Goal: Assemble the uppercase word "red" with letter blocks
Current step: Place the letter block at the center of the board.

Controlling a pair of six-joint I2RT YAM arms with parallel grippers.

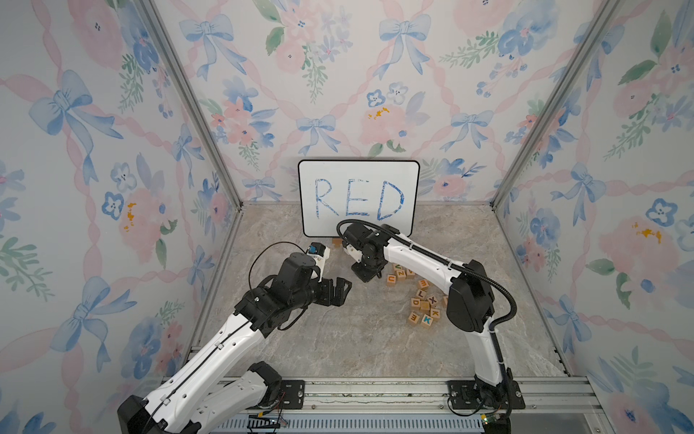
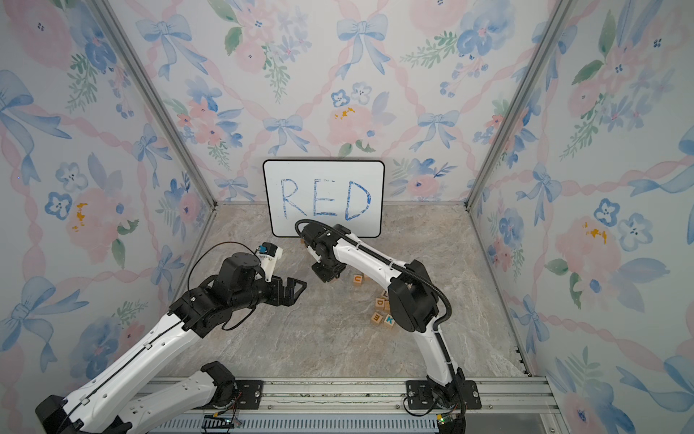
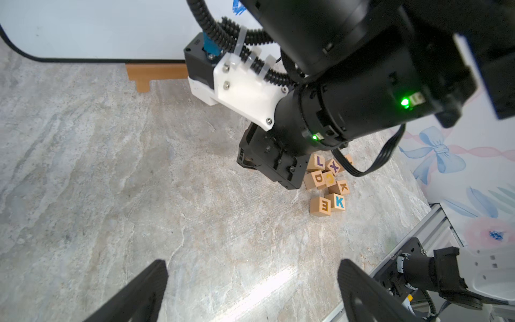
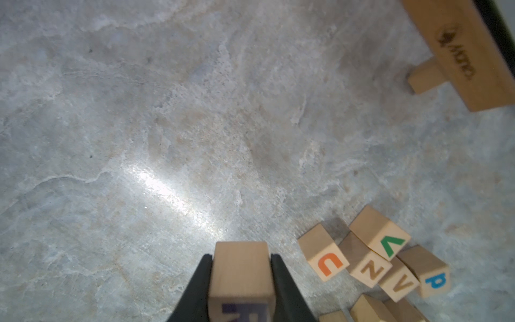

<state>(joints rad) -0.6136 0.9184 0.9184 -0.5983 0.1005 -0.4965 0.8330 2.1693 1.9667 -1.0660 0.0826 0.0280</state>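
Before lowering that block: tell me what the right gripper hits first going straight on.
Probably bare table: the right gripper, shut on a purple-lettered block, points at open surface, the U block off to one side. Depth unclear.

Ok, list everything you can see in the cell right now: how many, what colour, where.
whiteboard: one, white with blue handwritten RED, upright at the back
wooden stand: one, light brown, under the whiteboard
loose letter blocks: about a dozen, some hidden by the right arm; light wood, mixed letter colours; heaped right of centre
D block: one, orange-yellow letter, in the heap
E block: one, orange letter, heap's near edge
held block: one, dark purple letter partly seen, in the right pincer
table: one, grey marbled
right pincer: one, black, shut on the held block
left pincer: one, black, open and empty
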